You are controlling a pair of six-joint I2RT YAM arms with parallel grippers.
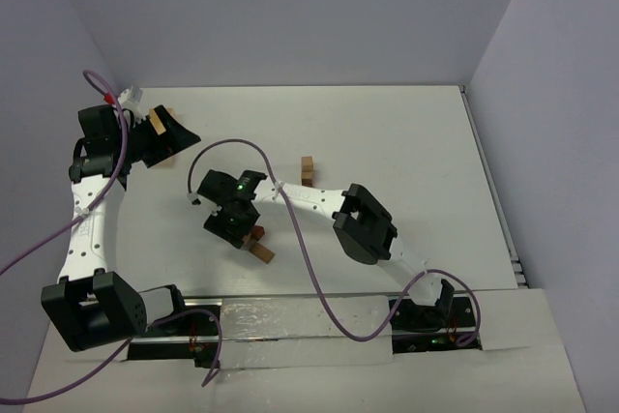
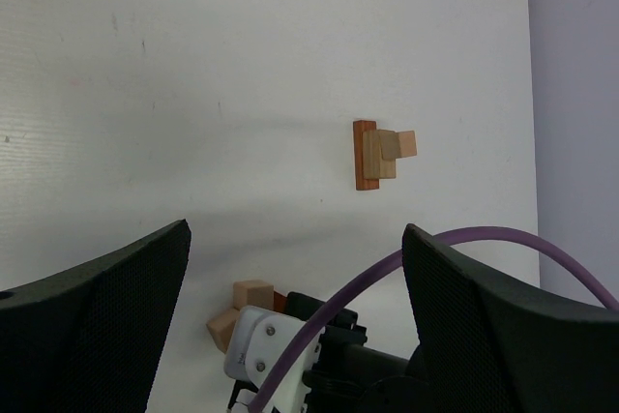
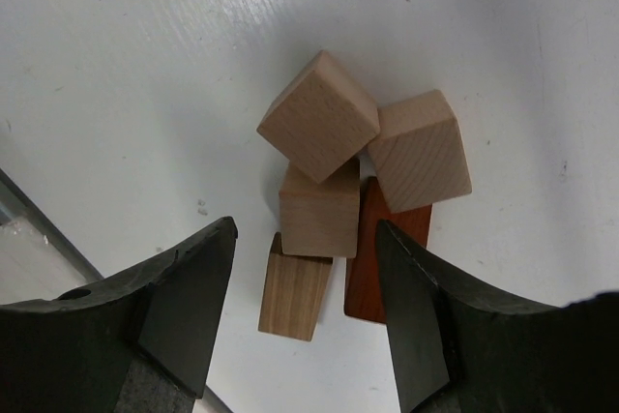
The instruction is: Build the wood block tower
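1. your left gripper sits at the far left of the table, close to the back wall. its jaws stand wide apart, and the left wrist view shows nothing between its fingers.
2. a tan wooden piece shows against that gripper in the top view. you cannot tell from there whether the two touch.
3. your right gripper hangs low, left of centre, over a cluster of loose wood blocks. its jaws are apart, one on each side of the cluster. bare table shows between the finger at the left of the right wrist view and the nearest block, so nothing is clamped.
4. the cluster holds four tan blocks and one reddish-brown brick.
   - the uppermost tan cube lies tilted over the block below it.
   - a second tan cube sits touching it on the right.
   - the brick lies flat with one edge hidden behind the other finger. you cannot tell whether that finger touches it.
5. the tower stands right of the cluster and further back, apart from both grippers. in the left wrist view it shows a reddish-brown base block with tan blocks stacked on it, one block wide.
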